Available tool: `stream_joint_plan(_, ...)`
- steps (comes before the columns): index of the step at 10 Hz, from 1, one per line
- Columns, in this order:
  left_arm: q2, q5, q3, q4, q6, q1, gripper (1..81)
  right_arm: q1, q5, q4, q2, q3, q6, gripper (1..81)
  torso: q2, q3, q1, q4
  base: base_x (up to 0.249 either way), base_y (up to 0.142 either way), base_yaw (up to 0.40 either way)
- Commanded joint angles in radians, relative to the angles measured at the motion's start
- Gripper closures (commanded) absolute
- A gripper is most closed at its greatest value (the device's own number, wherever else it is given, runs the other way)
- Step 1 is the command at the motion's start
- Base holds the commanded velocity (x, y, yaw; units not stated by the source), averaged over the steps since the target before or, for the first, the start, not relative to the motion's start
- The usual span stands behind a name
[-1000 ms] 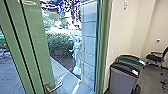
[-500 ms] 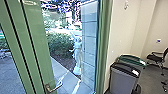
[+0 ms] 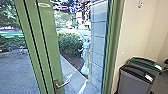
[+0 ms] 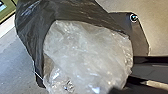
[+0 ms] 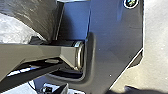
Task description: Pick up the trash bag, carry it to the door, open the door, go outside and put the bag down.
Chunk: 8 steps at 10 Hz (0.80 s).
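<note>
Bulging, the dark bag [image 4: 33, 27] borders crinkled clear plastic [image 4: 87, 52].

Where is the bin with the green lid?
In the head view, the green-lidded bin stands at the lower right, just behind the grey black-lidded bin, near the cream wall.

The trash bag [image 4: 72, 15] is glossy, wrinkled plastic, the handle [image 3: 63, 84] smooth metal.

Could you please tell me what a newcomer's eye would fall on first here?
Probably the green door frame, left of centre in the head view, and the pale statue outdoors near the middle. In the left wrist view, the dark trash bag with crumpled clear plastic stands out.
</note>
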Motion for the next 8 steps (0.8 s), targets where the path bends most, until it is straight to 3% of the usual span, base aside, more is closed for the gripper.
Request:
stream_joint_plan(1, -0.006, 0.049, 0.012, -0.008, 0.002, -0.047, 81.1, 0.030, -0.043, -0.006, -0.002, 0.028, -0.004, 1.0, 0.000, 0.000, 0.001, 0.000, 0.000, 0.000, 0.306)
stream_joint_plan(5, -0.029, 0.041, 0.051, -0.011, 0.002, -0.035, 81.1, 0.021, -0.041, -0.009, -0.100, 0.202, -0.007, 1.0, 0.000, 0.000, 0.001, 0.000, 0.000, 0.000, 0.306)
stream_joint_plan(8, -0.050, 0.041, 0.070, -0.011, 0.002, -0.031, 81.1, 0.016, -0.041, -0.008, -0.125, 0.217, -0.007, 1.0, 0.000, 0.000, 0.001, 0.000, 0.000, 0.000, 0.306)
